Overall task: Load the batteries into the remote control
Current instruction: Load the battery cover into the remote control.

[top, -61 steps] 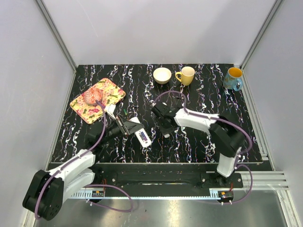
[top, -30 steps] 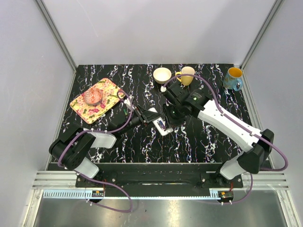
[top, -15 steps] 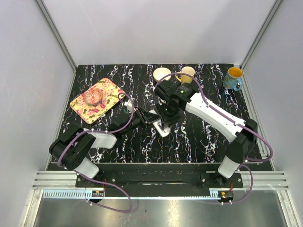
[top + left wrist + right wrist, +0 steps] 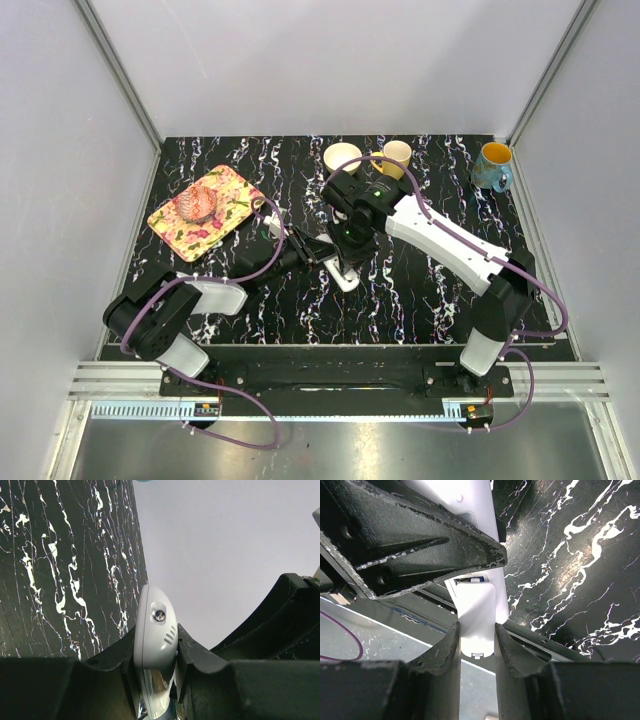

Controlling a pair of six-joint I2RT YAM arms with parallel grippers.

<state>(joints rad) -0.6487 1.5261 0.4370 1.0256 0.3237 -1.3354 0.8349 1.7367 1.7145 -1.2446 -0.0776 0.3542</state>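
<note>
Just on the 6 o'clock side of centre above the tabletop (image 4: 280,160), the remote control (image 4: 344,277) is caught between the two arms, one white end poking out toward 5 o'clock. The left gripper (image 4: 156,640), reaching in from 8 o'clock, pinches it across its thin sides. Its wrist view shows the handset edge-on, wedged tight between the two black fingers (image 4: 117,655), with a small round lens and three slots on the rounded end.

The right gripper (image 4: 476,626) comes down from 12 o'clock and is pressed onto a narrow white plastic piece (image 4: 476,612) with a small tab at its near end. That piece lies in line with the remote's wider white body, just past one finger of the left gripper. Whether the two are joined I cannot tell.

Farther out, a cream bowl (image 4: 342,158) sits at 12 o'clock by the far edge. A yellow mug (image 4: 398,153) stands just beside it at 1 o'clock, partly behind the right arm's cable. A blue mug (image 4: 492,166) with an orange inside stands at 2 o'clock in the far right corner. At 10 o'clock lies a flowered tray (image 4: 235,195) carrying a pinkish lump (image 4: 198,203).
</note>
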